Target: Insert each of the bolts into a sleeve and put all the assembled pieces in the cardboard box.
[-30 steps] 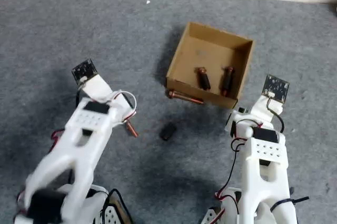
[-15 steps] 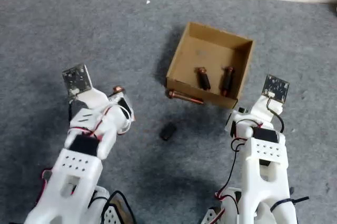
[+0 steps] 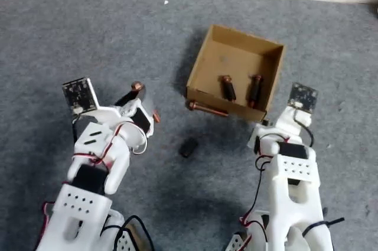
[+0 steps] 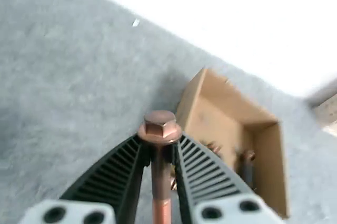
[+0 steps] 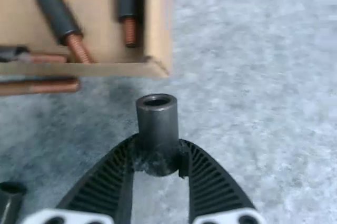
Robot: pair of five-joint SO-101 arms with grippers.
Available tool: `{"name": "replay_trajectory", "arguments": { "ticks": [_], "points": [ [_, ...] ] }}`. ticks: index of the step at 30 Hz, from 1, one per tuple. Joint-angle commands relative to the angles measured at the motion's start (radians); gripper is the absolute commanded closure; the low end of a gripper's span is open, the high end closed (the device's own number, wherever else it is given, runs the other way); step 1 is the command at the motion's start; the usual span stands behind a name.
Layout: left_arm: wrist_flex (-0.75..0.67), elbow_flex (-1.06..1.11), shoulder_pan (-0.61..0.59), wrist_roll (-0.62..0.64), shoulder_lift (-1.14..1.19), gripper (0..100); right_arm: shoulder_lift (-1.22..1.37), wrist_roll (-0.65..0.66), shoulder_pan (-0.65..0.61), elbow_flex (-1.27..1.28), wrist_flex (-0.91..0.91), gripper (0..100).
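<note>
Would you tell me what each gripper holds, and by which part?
Left gripper: copper hex-head bolt, by the shank just under its head. Right gripper: dark cylindrical metal sleeve, by the end opposite its open mouth.

Both arms (image 3: 94, 162) are rocking white printed shells, red and black wires (image 3: 258, 189) are looping out, fingers (image 4: 113, 174) are looking ribbed black.

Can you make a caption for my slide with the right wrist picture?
Right gripper holds a black sleeve near the cardboard box, where three sleeved bolts already lie.
</note>
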Motion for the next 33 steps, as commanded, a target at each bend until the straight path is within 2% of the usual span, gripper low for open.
{"name": "replay_trajectory", "arguments": {
  "ticks": [1,3,8,19,28,30,33],
  "points": [
    [-0.041,-0.039,0.019,-0.008,-0.087,100,-0.033,0.0,-0.062,-0.016,-0.027,99.5],
    [-0.041,-0.039,0.019,-0.008,-0.116,100,-0.035,0.011,-0.096,-0.018,-0.027,99.5],
    [-0.041,-0.038,0.019,-0.008,-0.188,100,-0.044,0.189,-0.236,-0.088,-0.027,99.5],
    [-0.04,0.077,0.018,-0.008,-0.357,100,-0.418,0.195,-0.397,-0.05,-0.035,99.5],
    [-0.04,0.088,0.018,-0.008,-0.556,100,-0.641,0.207,-0.539,0.255,-0.384,99.5],
    [-0.04,0.09,0.018,-0.008,-0.579,100,-0.687,0.259,-0.575,0.326,-0.447,99.5],
    [-0.04,0.09,0.019,-0.008,-0.584,100,-0.768,0.404,-0.63,0.441,-0.542,99.4]
  ]
}}
